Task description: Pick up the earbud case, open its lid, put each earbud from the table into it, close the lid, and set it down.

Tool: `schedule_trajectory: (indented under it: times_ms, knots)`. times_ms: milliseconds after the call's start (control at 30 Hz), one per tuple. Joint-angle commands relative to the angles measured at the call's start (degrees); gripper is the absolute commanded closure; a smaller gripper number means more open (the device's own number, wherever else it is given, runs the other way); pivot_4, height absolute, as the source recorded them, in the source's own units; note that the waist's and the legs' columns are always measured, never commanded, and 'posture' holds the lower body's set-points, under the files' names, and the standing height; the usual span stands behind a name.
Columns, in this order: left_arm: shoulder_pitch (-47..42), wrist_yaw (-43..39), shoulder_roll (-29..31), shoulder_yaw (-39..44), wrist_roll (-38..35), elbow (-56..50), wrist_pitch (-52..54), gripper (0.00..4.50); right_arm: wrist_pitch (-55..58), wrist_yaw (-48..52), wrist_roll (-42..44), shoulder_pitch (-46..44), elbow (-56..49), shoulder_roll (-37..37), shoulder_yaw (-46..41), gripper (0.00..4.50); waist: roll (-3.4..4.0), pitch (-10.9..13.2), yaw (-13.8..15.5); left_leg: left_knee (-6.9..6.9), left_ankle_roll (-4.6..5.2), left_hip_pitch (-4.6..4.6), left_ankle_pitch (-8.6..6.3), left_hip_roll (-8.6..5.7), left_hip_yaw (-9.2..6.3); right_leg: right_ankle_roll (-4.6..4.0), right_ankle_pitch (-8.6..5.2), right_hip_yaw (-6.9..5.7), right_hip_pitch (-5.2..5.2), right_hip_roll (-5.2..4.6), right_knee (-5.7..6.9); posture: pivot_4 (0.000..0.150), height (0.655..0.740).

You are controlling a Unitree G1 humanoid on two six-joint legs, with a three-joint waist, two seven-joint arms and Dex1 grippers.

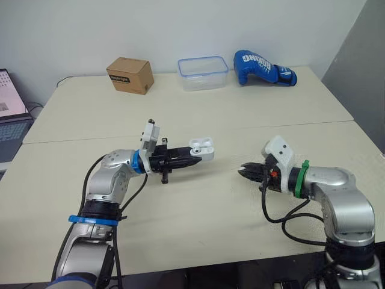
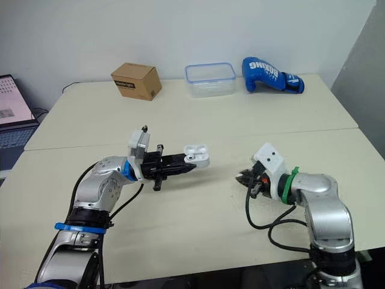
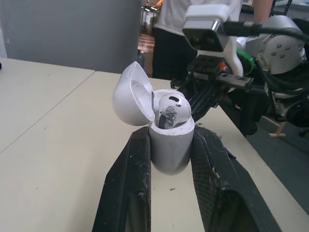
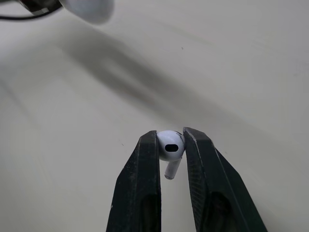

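The pale table point(image 1: 210, 120) spreads under the earbud case point(image 1: 203, 148), which is held clear of its surface. Well beyond the case, along the far edge, lie a blue boxing glove point(image 1: 261, 68) off to its right, a clear plastic container point(image 1: 203, 73) straight behind it, and a cardboard box point(image 1: 129, 74) to its left. A laptop point(image 1: 11, 114) sits far to the case's left, off the table. The left gripper point(image 1: 190, 158) is clamped on the case's lower body, one black finger on each side. The lid point(image 3: 129, 94) is swung open, and one earbud point(image 3: 170, 108) is seated inside. To the right of the case and apart from it, the right gripper point(image 1: 243, 173) points towards it. Its fingers are closed on the head of the second earbud point(image 4: 170, 146), stem hanging down.
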Motion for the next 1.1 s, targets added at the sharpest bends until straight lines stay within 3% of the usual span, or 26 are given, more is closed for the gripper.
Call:
schedule_trajectory:
  times_ms: [33,433,1100]
  knots:
    - [-1.38,-1.40,0.54,0.51,0.15,-0.13,-0.83,3.72,1.21,-5.50,3.98,-1.76,-5.42,2.72,-1.90,4.14,0.01,0.00,-0.06,0.00,0.00,0.00,0.00,0.00,-0.01,0.00,0.00,-0.01,0.00,0.01,0.00,0.150,0.7307]
    - [-2.83,-0.61,-1.42,-0.06,2.15,1.32,-1.39,3.72,-0.18,-19.54,14.15,-9.68,-7.68,10.60,-2.41,4.14,0.02,-0.01,-0.17,-0.01,0.00,0.03,0.00,0.01,-0.06,0.00,0.00,-0.04,0.01,0.02,0.04,0.150,0.7307]
    - [-3.29,0.53,-2.15,0.79,0.77,-1.41,1.45,3.72,-3.68,-29.04,22.13,-8.26,-3.20,8.54,3.28,4.14,0.03,-0.02,-0.30,-0.03,0.00,0.03,0.00,0.01,-0.05,0.00,0.00,-0.02,-0.01,0.03,0.03,0.150,0.7307]
